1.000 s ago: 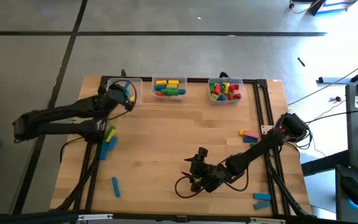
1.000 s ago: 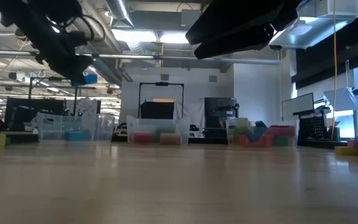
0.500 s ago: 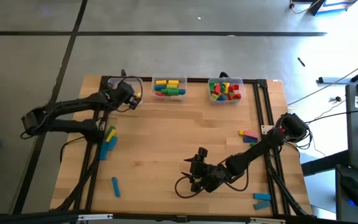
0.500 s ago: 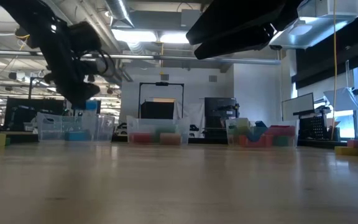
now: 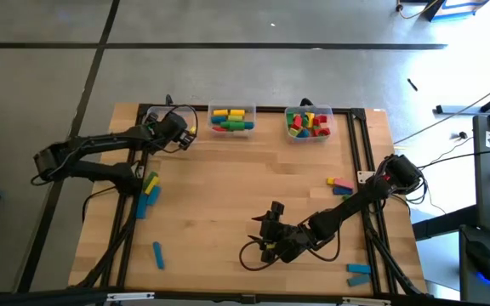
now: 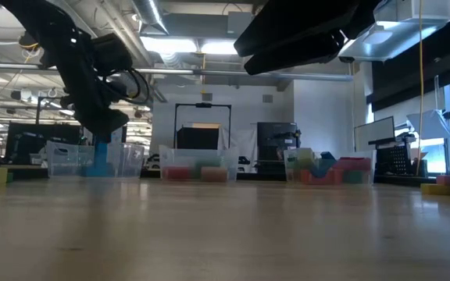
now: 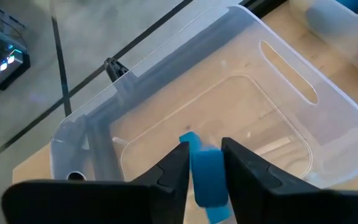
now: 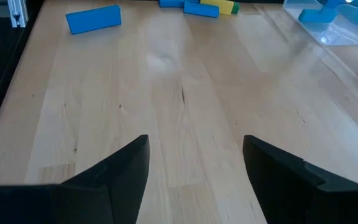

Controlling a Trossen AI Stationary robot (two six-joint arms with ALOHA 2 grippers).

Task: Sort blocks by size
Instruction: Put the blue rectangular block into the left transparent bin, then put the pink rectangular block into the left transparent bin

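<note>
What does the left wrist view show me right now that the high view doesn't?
Only the left wrist view: a blue block between the left end effector's fingers, over the clear bin, whose floor has another blue block on it.

Only the high view: the right end effector low over the table's near middle, open and empty; the other two bins holding blocks; loose blocks on the table.

Both: the left end effector at the leftmost bin, at the table's far left corner.
</note>
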